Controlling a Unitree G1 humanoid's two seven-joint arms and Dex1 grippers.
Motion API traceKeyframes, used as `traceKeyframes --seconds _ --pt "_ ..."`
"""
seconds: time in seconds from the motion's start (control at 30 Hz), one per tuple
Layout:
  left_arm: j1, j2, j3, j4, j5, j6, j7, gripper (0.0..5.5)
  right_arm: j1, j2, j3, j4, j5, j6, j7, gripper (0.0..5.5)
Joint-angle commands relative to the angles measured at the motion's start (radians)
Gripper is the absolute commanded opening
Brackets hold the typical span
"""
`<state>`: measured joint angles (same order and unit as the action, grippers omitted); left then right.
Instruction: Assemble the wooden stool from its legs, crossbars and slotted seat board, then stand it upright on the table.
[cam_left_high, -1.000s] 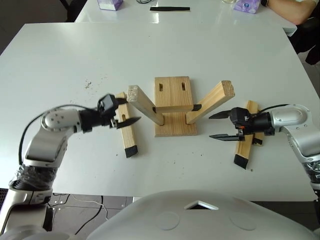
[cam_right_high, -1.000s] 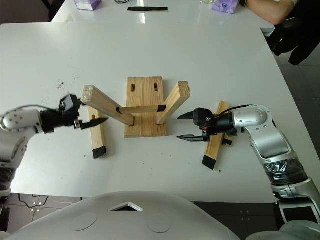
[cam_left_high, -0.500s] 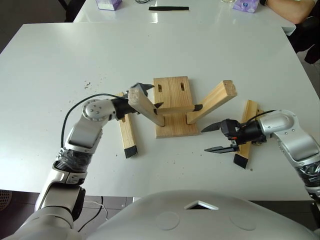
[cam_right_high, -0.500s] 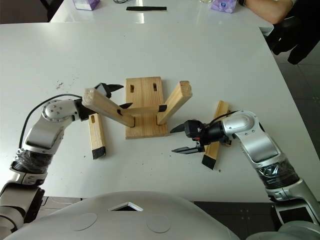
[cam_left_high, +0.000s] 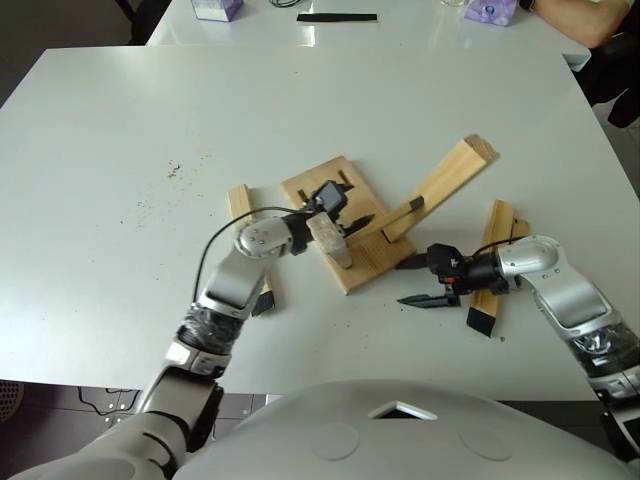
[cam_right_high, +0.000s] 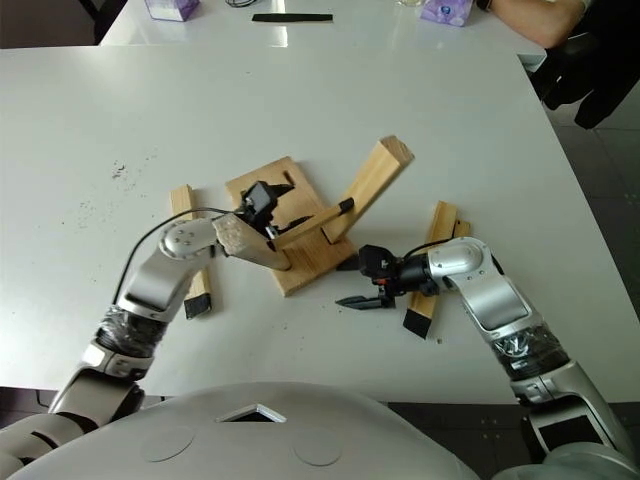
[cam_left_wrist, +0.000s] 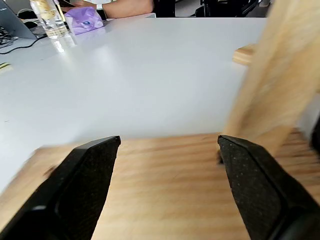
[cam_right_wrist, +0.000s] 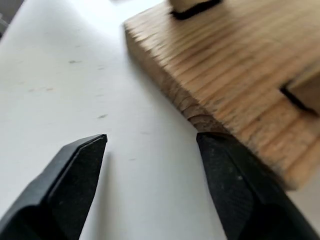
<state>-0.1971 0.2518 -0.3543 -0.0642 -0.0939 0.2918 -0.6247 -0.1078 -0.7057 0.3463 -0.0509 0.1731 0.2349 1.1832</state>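
Flanking the seat board (cam_left_high: 362, 268): left gripper (cam_left_high: 355, 205) above it, right gripper (cam_left_high: 402, 282) at its corner — both with jaws apart, turning it on the table.

On the white tabletop (cam_left_high: 300, 100), the flat slotted wooden seat board (cam_left_high: 362, 265) lies near the middle, with two square wooden legs rising from it (the right one (cam_left_high: 445, 180) leans outward). One loose wooden leg (cam_left_high: 239, 203) lies to its left. Another (cam_left_high: 503, 225) lies to its right, beyond the right arm's fingers (cam_left_high: 418, 298).
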Motion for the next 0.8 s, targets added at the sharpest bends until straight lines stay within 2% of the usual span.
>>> traceKeyframes --seconds 0.03,0.3,0.47,0.67,0.8 --pt "-0.023 -0.01 -0.026 0.041 0.035 -0.005 0.005 3.64 -0.071 0.028 -0.016 0.106 -0.058 -0.041 -0.058 3.33" --pt "-0.084 -0.069 0.003 0.144 0.042 -0.027 0.046 3.64 -0.211 0.132 -0.065 0.326 -0.14 -0.134 -0.257 3.33" --pt "-0.129 -0.076 0.049 0.189 0.038 -0.039 0.061 3.64 -0.19 0.123 -0.092 0.291 -0.135 -0.133 -0.257 3.33" --pt "-0.151 0.036 0.134 0.161 0.021 -0.058 -0.007 3.64 -0.027 -0.02 -0.081 0.044 -0.075 -0.099 -0.076 3.33" --pt "-0.194 0.17 0.24 0.195 -0.034 -0.094 -0.115 3.64 0.004 -0.036 -0.064 -0.046 -0.021 -0.035 -0.006 3.33"
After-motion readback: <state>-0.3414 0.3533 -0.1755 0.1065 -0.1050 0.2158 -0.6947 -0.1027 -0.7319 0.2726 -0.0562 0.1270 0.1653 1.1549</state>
